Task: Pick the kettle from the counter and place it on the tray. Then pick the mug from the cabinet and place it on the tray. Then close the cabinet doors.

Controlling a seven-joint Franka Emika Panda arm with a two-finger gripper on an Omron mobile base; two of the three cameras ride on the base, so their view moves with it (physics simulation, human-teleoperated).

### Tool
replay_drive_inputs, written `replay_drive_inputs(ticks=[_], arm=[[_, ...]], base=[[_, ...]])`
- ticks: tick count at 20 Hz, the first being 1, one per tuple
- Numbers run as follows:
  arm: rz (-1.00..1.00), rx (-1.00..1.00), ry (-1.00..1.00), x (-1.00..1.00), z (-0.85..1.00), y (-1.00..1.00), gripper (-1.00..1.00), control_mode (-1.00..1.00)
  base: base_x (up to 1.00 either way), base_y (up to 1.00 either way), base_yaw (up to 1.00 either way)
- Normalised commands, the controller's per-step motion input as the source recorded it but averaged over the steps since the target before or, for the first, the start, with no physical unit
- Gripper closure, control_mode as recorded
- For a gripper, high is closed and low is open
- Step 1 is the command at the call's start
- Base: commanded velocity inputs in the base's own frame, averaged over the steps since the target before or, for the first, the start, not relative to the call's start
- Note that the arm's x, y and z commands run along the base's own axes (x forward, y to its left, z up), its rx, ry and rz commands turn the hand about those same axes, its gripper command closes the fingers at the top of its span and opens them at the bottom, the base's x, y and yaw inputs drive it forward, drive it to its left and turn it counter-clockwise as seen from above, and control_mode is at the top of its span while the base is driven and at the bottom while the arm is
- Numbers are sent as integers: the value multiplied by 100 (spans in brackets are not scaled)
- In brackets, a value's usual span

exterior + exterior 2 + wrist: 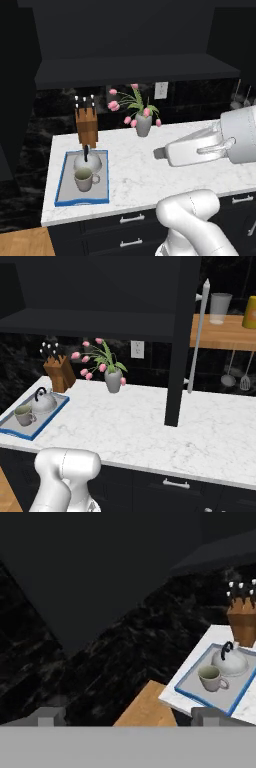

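Both items sit on your tray (62,183): kettle (88,162) behind, mug (84,179) in front, at the counter's (150,175) left end; your gripper (125,716) holds nothing, fingertips (47,716) wide apart.

counter (150,175): white marble-look slab over dark drawers
tray (62,185): blue-rimmed, flat on the counter's left end, ahead and to the right of the jaws in the hand view
knife block (86,127): upright just behind the tray, beyond it from the jaws
vase of pink tulips (143,125): at the counter's back edge, well apart from the tray
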Motion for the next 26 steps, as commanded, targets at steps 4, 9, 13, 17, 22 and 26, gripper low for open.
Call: replay_drive_inputs(ticks=[4, 9, 13, 17, 22, 26], arm=[[43, -20, -34, -32, 14, 34, -100, -100], [23, -24, -41, -31, 18, 40, -100, -100], [9, -12, -24, -16, 23, 33, -100, -100], [8, -3, -13, -8, 25, 27, -100, -100], [9, 0, -13, -10, 26, 26, -100, -100], [7, -1, -16, -11, 24, 33, -100, -100]], base=[[0, 0, 0], [0, 0, 0], [0, 0, 0], [0, 0, 0], [0, 0, 0], [0, 0, 0]])
